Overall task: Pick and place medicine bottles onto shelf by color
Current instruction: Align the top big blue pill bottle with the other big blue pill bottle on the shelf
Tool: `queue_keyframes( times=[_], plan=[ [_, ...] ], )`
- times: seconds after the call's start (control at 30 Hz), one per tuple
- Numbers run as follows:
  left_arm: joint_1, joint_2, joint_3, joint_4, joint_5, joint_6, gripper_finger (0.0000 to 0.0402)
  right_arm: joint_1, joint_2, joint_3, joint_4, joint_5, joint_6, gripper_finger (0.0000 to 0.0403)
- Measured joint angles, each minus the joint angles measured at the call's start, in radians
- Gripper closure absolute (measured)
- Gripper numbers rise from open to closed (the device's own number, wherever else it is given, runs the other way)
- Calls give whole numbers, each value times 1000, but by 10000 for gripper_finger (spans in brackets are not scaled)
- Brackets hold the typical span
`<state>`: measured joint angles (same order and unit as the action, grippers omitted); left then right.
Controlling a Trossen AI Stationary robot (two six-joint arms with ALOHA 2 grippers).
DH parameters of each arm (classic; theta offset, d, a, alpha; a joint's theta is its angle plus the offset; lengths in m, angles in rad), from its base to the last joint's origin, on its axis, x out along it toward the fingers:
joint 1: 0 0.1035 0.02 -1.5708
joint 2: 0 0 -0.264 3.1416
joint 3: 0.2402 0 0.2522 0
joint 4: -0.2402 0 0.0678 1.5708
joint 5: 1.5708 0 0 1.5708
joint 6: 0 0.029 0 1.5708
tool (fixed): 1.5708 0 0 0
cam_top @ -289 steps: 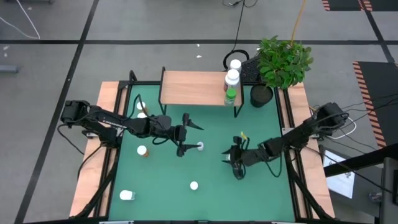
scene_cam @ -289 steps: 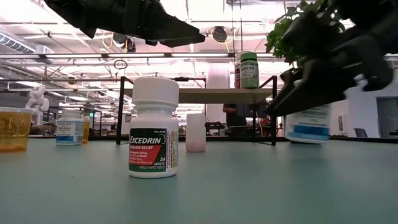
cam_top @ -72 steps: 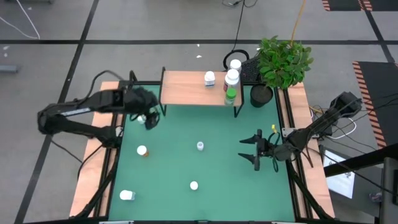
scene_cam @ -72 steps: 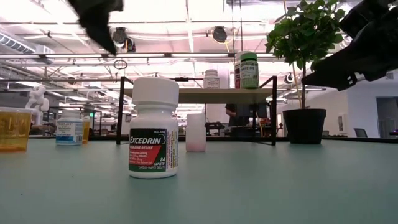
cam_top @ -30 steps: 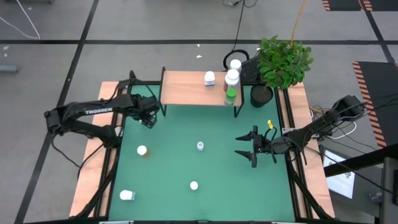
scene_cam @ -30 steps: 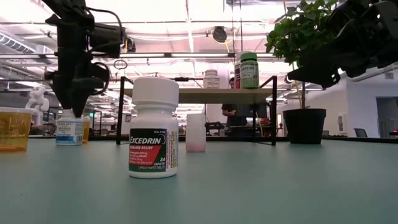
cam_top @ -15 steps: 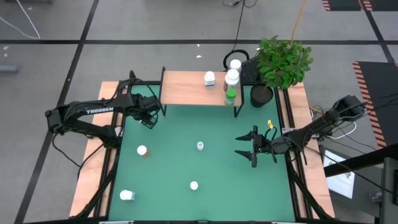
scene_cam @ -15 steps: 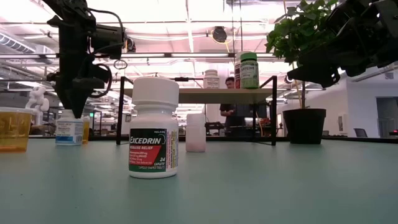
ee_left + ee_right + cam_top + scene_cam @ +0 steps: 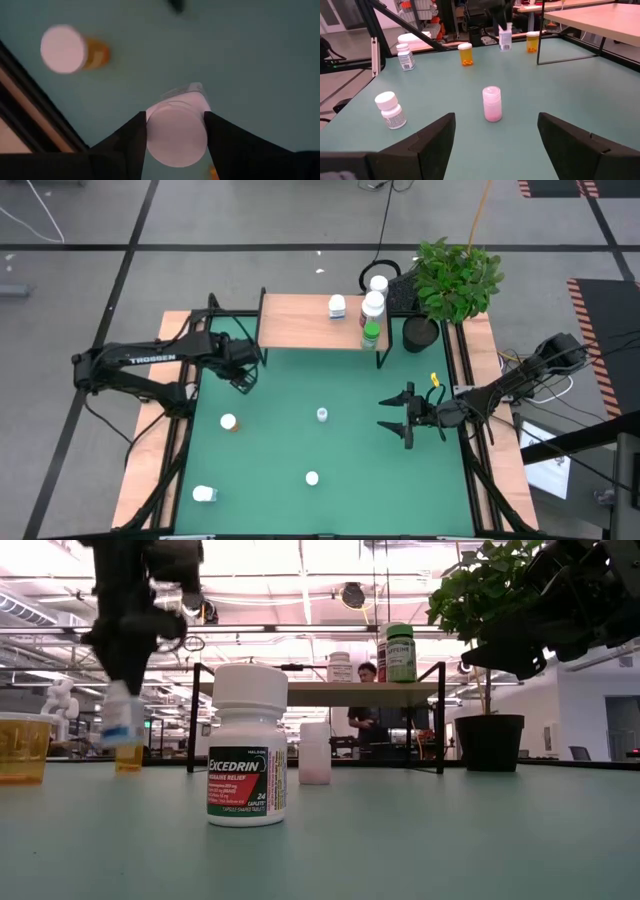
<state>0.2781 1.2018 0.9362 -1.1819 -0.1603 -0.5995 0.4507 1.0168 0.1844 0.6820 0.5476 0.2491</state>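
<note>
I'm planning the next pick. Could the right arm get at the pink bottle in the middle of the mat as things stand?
Probably yes. The right gripper hangs open beside the pink bottle, facing it in the right wrist view, with only bare green mat between them.

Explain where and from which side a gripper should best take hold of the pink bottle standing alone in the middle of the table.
The pink bottle stands upright, clear of its neighbours. Grip its round body just below the cap, coming straight down from above with a finger on each side. The open right gripper is nearest.
</note>
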Motion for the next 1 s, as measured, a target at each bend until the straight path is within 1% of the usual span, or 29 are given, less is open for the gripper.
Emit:
queue_keyframes(
  times=[0.07,0.13,0.27,0.37,0.47,0.53,0.67,0.8,0.87,1.0],
  plan=[
    [-37,0,58,-9,4,-4,219,0,0,0,0,0,0,126],
    [-73,2,119,-1,28,27,213,0,0,0,0,0,0,126],
    [-123,15,253,13,29,42,209,0,0,0,0,0,0,126],
    [-143,37,349,38,-4,63,215,0,0,0,0,0,0,126],
    [-145,86,436,81,-56,119,221,0,0,0,3,1,-2,126],
    [-133,138,504,112,-71,162,222,0,0,0,9,7,-5,126],
    [-101,293,675,137,-73,250,220,-3,0,0,25,34,-7,126],
    [-57,466,873,128,-72,326,219,-15,0,0,25,34,-7,126],
    [-33,547,974,109,-55,367,218,-19,0,0,25,34,-7,126],
    [19,680,1155,78,-50,409,218,-19,0,0,25,33,-8,126]
  ],
)
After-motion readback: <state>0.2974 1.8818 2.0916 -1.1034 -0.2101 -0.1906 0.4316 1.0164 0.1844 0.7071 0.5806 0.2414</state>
